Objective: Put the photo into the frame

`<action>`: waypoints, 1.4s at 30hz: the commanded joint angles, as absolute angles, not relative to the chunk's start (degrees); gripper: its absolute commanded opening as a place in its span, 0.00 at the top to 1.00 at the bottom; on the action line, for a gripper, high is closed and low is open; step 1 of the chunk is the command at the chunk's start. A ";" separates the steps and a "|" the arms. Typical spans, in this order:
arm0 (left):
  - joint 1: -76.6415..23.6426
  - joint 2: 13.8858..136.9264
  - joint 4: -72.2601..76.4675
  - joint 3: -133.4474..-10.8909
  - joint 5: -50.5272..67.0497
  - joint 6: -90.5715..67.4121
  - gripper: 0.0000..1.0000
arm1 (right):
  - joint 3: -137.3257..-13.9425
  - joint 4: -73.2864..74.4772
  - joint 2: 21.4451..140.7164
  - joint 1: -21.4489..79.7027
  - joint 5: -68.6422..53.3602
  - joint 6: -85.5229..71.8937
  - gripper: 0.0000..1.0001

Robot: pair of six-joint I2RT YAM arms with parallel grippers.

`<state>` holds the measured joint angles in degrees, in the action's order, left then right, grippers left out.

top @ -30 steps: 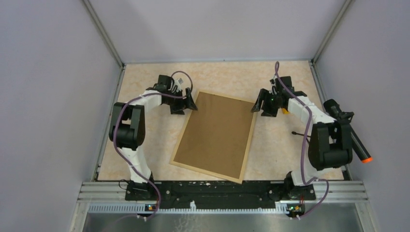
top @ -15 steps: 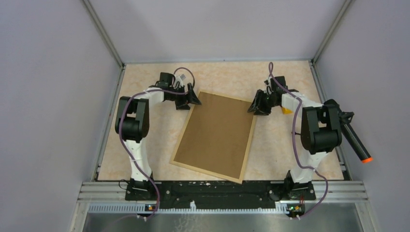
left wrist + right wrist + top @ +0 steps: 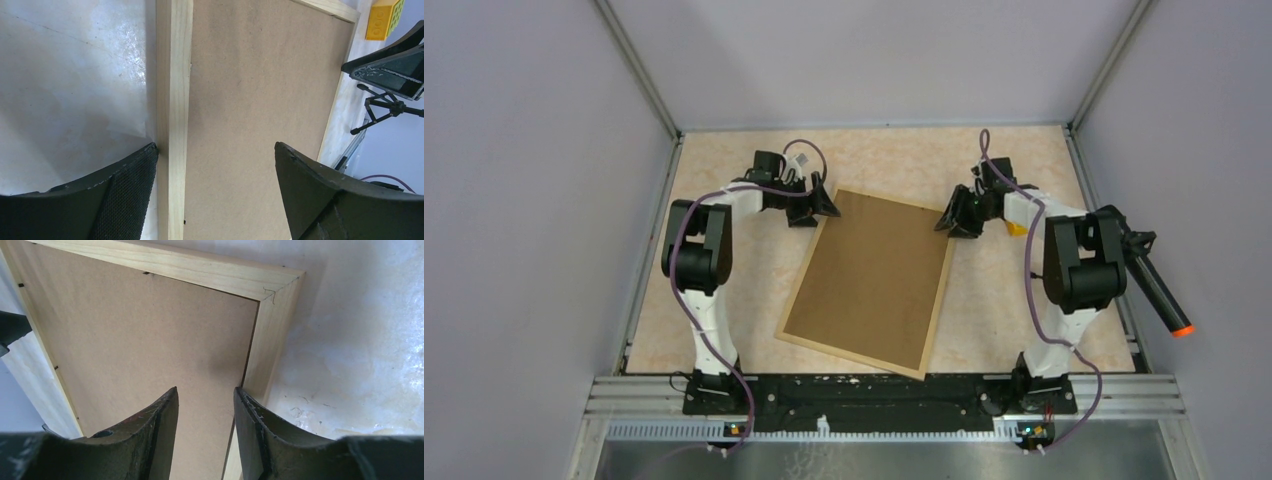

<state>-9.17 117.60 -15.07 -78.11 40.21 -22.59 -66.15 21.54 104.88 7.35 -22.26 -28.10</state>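
Top external view gives us the frame (image 3: 874,285) lying flat, back up, photo unseen, one wooden rail (image 3: 172,75) under the widely spread left claw (image 3: 215,147), its corner under the half-narrowed right claw (image 3: 205,390), which pinches nothing; we judge it light, stiff, best gripped by the rails.

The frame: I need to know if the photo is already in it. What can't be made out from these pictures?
- Photo: seen in no view; the frame lies back up, its back covering anything beneath.
- Frame's front: all views, pressed to the table.
- Right gripper: right wrist view, unclear whether its fingers touch the frame.
- Yellow block: left wrist view, cut by top edge.
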 commanded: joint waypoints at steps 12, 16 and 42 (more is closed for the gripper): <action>-11.19 120.39 -12.53 -74.41 43.35 -25.37 0.10 | -66.55 18.23 112.02 15.37 -16.74 -31.92 0.53; -11.28 120.39 -12.10 -74.16 44.28 -25.93 0.10 | -68.54 20.02 112.83 17.37 -14.08 -31.25 0.53; -10.94 116.89 -13.95 -73.47 39.02 -25.25 0.06 | -64.60 27.79 108.23 19.51 -2.94 -22.40 0.53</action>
